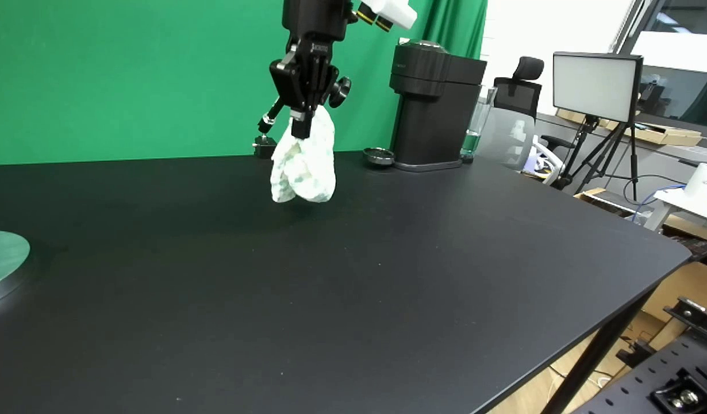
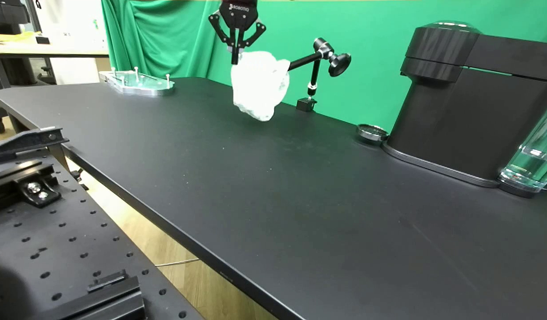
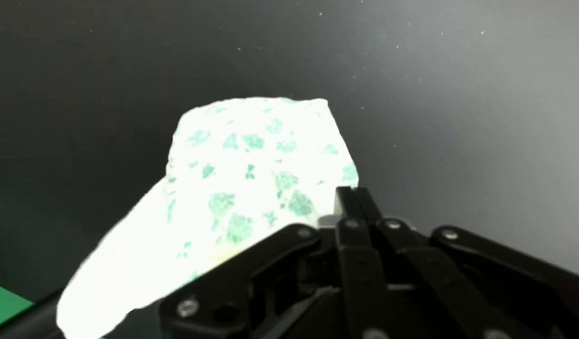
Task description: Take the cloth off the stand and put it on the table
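Located the green-printed white cloth [image 3: 256,160] hanging from my gripper's fingers in front of the black, jointed, round-knobbed stand [image 2: 314,80], above the smooth black worktop [image 1: 353,287] and apart from it. Found the slim black fingers [image 3: 349,205] drawn together at the upper edge of the cloth, with fabric apparently pinched between; cannot tell how much. Noted, in an exterior view, one dark fingertip [image 1: 300,127] showing in front of the fabric. Observed, in the wrist view, a flat printed panel of the cloth left of the fingers, and a plain bright lobe running toward the lower left. Recorded, toward the rear edge of the worktop, a tall, rounded black machine [image 1: 428,109] with a clear cylindrical tank [image 2: 538,155] alongside, plus a shallow, round, metal-rimmed dish [image 2: 372,133] just beside the machine. Logged, in both exterior views, a transparent, green-tinted, silvery-edged plate [image 2: 140,84] resting on the worktop. Sighted a green fabric backdrop [image 1: 129,75] behind the stand and the machine.
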